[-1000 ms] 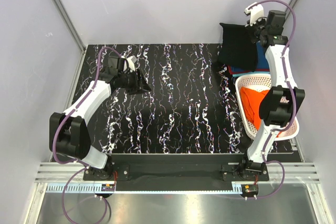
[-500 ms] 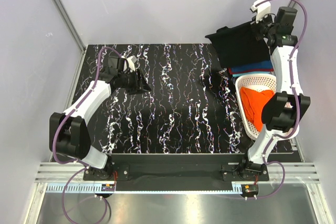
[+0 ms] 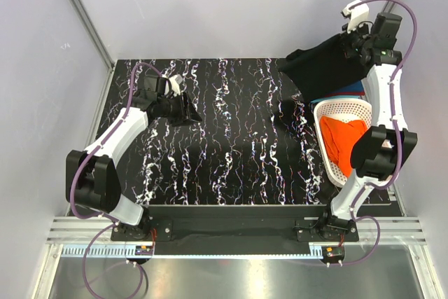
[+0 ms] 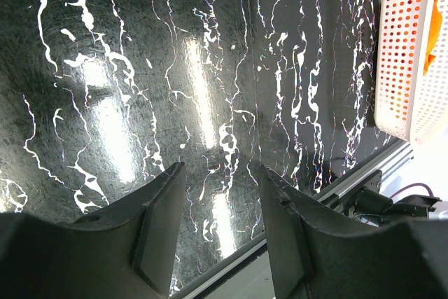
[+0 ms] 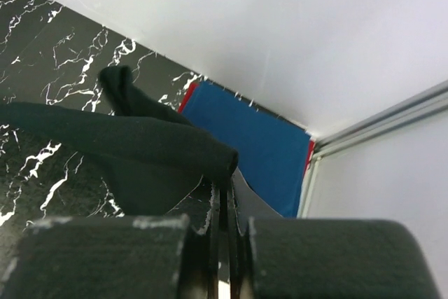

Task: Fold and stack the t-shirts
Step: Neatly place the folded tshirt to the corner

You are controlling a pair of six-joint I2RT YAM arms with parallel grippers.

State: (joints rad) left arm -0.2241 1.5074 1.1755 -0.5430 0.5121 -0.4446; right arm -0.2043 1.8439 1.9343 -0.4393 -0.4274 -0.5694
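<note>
The right gripper's (image 5: 225,232) fingers (image 5: 210,243) are pressed tightly together on a bunched edge of the black t-shirt (image 5: 140,145), pinching it at the bottom centre of the wrist view. From that pinch the cloth sags to the left in one thick, rumpled fold, and a loose end sticks up at the upper left.

In the overhead view the same shirt hangs high in the upper right corner, spreading down and to the left over the table's (image 3: 231,124) far edge. The high hold looks meant to let the fabric fall open and clear the pile beneath it.

That pile sits under the raised shirt. The teal-blue t-shirt (image 5: 252,152) lies flat and squared, and a thin strip of the dark red t-shirt (image 5: 187,96) shows at its edge.

Just below, at the right of the overhead view, the white basket (image 3: 341,105) holds the crumpled orange t-shirt (image 3: 344,138), which has not yet been folded.

Far across the frame, at centre left, the left gripper (image 4: 220,173) hovers above bare marbled tabletop. Its fingers (image 4: 164,222) are spread apart and hold nothing, staying idle while the right gripper handles the shirt.
</note>
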